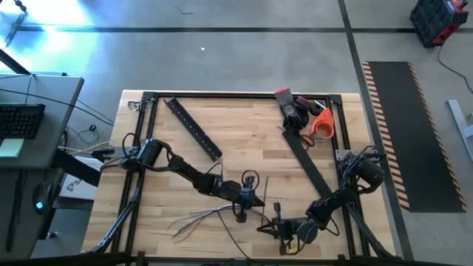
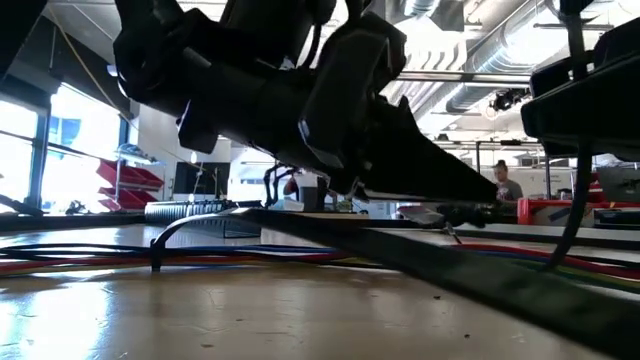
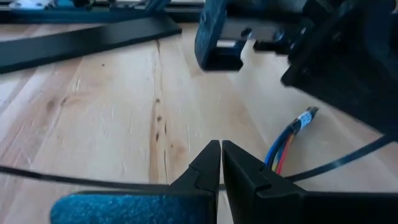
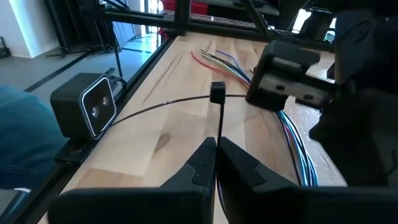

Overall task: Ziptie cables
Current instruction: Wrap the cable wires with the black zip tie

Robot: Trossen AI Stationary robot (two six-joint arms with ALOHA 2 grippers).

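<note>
**Both pincers clamped on the zip tie — watch the pull**

Your left pincer (image 3: 221,163) is closed on the thin black zip tie (image 4: 163,106), near the front middle of the tabletop (image 1: 244,125). Your right pincer (image 4: 216,155) is closed too, pinching the strap just below the tie's small square head (image 4: 217,92). The cables (image 1: 199,218) lie fanned out on the wood at the front, left of centre, with their coloured ends passing right beside the left pincer.

What could go wrong from here, as a judgement: the strap is thin and slick, so a hard pull may slide it out of either grip. If the two arms pull off-line, the loop could twist or ride off the bundle. The wires are loose and spread — some may stay outside the loop when it tightens. The two arms are also close together, so a careless move risks a bump.

Hard to make out: whether the tie actually circles all the cables, and whether its tail is threaded through the head. The low view is mostly blocked by an arm.
</note>
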